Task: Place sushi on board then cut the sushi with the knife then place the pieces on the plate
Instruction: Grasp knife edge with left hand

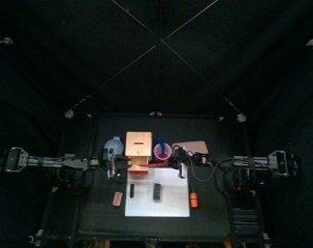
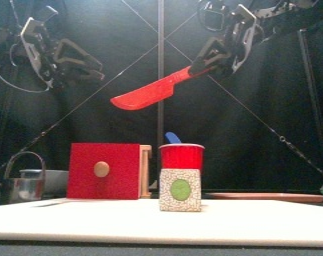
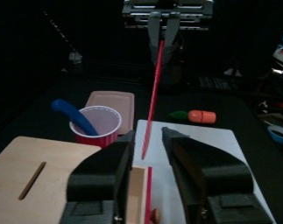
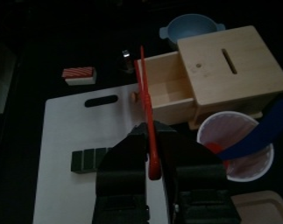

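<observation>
On your left, the left gripper (image 3: 151, 153) hangs with its fingers spread and empty, while in the middle the sushi roll (image 1: 159, 191) lies on the white cutting board (image 1: 143, 205), seemingly uncut, so you are at the cutting step. To the right, the right gripper (image 2: 215, 62) pinches the handle of the red knife (image 2: 150, 93), its blade slanting leftward high over the table, well apart from the roll. Your next move, I judge, is to bring the open left gripper to the blade end of the knife, before any piece goes to the pink tray (image 3: 112, 98).
</observation>
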